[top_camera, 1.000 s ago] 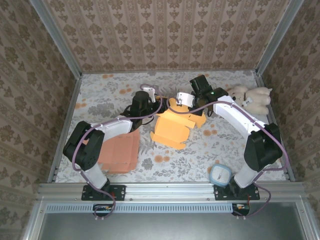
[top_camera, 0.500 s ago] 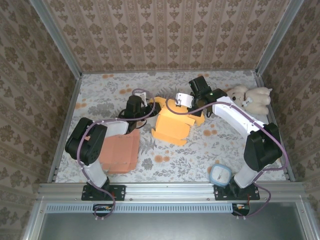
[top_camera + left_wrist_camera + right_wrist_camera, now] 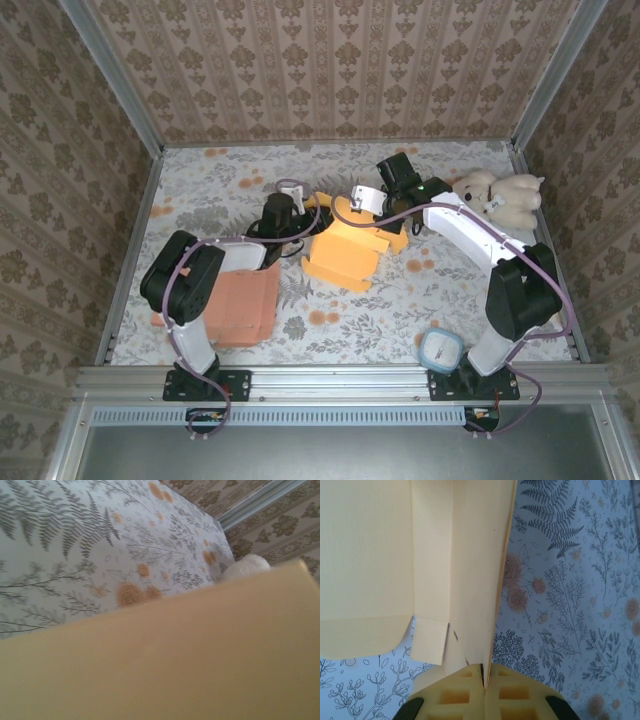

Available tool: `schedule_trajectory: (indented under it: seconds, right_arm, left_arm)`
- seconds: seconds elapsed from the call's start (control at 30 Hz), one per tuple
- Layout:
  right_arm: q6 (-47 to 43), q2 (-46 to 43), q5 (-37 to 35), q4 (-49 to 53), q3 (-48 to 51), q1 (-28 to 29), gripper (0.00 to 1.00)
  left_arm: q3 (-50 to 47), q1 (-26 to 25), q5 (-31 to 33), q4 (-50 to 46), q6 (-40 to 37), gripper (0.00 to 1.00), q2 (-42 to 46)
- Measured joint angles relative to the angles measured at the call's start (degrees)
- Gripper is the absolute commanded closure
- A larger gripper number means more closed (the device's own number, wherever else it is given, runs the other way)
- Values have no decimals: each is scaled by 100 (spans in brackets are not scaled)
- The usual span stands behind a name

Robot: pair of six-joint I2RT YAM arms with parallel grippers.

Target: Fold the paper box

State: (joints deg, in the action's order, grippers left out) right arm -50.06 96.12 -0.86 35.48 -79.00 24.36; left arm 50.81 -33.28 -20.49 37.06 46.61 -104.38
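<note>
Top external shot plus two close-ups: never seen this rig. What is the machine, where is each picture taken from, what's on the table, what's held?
These are two small robot arms bolted at the near edge of a table, each ending in a two-finger gripper. The wide picture comes from a fixed camera above and behind them. The two close-ups come from cameras on the wrists.

On the flowered table lie an orange paper box, partly folded, a flat salmon-coloured piece, a cream plush toy and a small blue-rimmed container.

The right gripper is shut on the box: its yellow pads pinch the edge of one panel. The left gripper sits at the box's left side. Its camera is close against a box panel, and I cannot tell whether it grips.
</note>
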Motion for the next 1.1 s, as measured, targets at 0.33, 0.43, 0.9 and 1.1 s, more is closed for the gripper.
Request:
schedule_trajectory:
  seconds: [0.33, 0.43, 0.9, 1.1]
  right_arm:
    - [-74, 74, -168, -323, 81, 9, 100]
    - [-267, 76, -348, -505, 146, 24, 100]
    - [-1622, -326, -1156, -2109, 1309, 291, 100]
    - [-2127, -382, -1397, -3185, 1781, 586, 100]
  left_arm:
    - [-321, 101, -120, 330, -48, 74, 74]
    - [-730, 111, -85, 195, -372, 74, 601]
    - [-2079, 186, 1231, 24, -2308, 71, 2800]
    - [-2337, 531, 1276, 249, -2739, 70, 2474]
